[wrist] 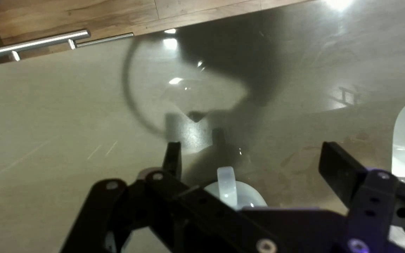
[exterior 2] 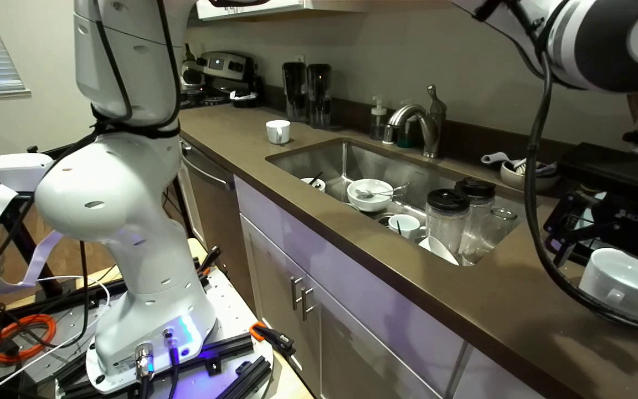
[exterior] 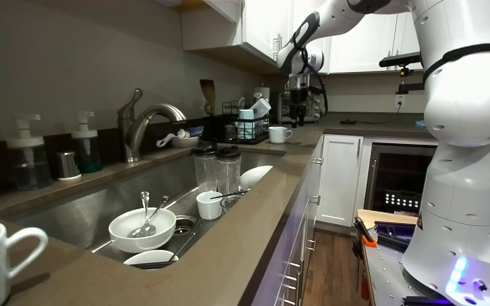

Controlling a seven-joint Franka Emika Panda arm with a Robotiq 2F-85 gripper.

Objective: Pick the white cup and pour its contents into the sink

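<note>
The white cup [exterior: 277,135] stands upright on the brown countertop beyond the far end of the sink [exterior: 77,225]. It also shows in an exterior view as a white cup [exterior 2: 618,282] partly behind the gripper and a cable. My gripper [exterior: 297,123] hangs pointing down close above the cup. In the wrist view the gripper [wrist: 251,149] is wide open, with part of the cup showing between the fingertips. There the cup's handle [wrist: 227,186] and part of its body show low in the picture; black linkage covers the rest. What the cup contains cannot be seen.
A look-alike mug [exterior 2: 278,132] stands past the sink's opposite end. The sink holds bowls [exterior: 143,231], lidded tumblers [exterior: 228,170] and a small cup [exterior: 209,205]. A faucet [exterior: 132,136] curves over it. A black dish rack [exterior: 245,127] sits beside the white cup.
</note>
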